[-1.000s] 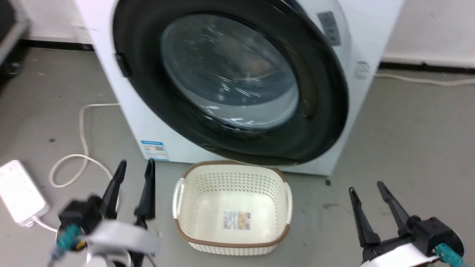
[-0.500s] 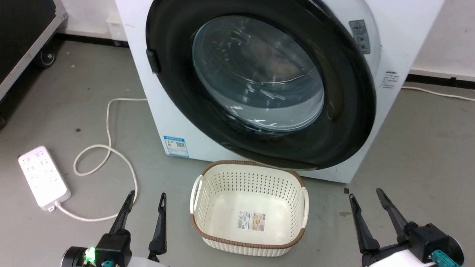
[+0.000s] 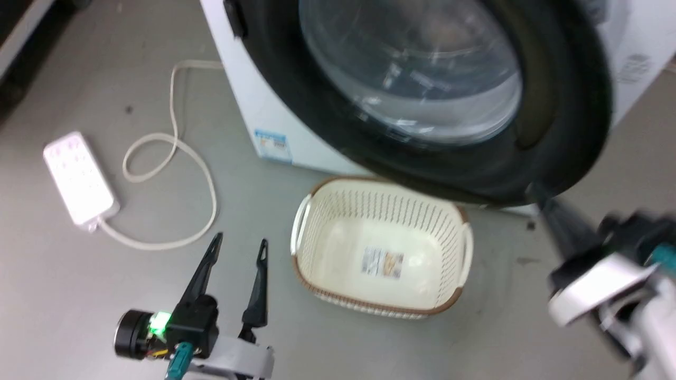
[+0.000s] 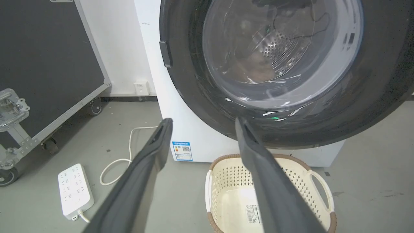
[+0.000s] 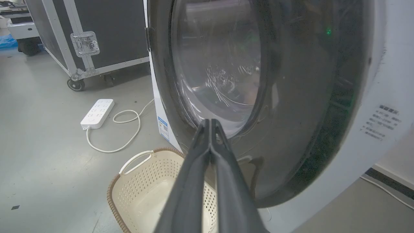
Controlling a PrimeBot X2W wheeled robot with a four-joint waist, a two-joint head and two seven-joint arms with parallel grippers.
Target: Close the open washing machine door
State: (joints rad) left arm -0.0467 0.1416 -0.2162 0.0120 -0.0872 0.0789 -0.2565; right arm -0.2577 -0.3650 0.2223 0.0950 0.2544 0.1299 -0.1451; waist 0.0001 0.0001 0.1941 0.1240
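Dark tapered fingers [image 4: 268, 181], pale forearm [image 3: 240, 359]

Grey floor [image 3: 63, 306]: washer [image 3: 264, 111], basket [image 3: 380, 208] just in front; pwr strip [image 3: 79, 179] w/ looped cord [image 3: 207, 184] at left.

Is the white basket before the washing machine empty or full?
Empty. The basket shows a bare bottom, with just a paper label on it.
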